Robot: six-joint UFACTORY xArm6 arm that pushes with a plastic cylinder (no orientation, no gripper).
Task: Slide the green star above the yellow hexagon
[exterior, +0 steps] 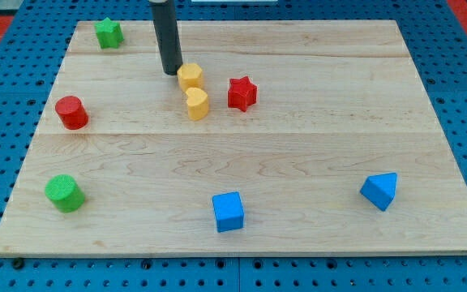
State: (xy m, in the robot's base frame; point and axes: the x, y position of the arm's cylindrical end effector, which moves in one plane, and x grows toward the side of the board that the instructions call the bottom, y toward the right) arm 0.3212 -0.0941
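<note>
The green star lies at the top left corner of the wooden board. The yellow hexagon sits right of it, in the upper middle. A yellow heart touches the hexagon from below. My tip is at the end of the dark rod, just left of the yellow hexagon and close to touching it. The green star is well to the left of and above my tip.
A red star lies right of the yellow blocks. A red cylinder is at the left, a green cylinder at the bottom left. A blue cube and a blue triangular block lie near the bottom edge.
</note>
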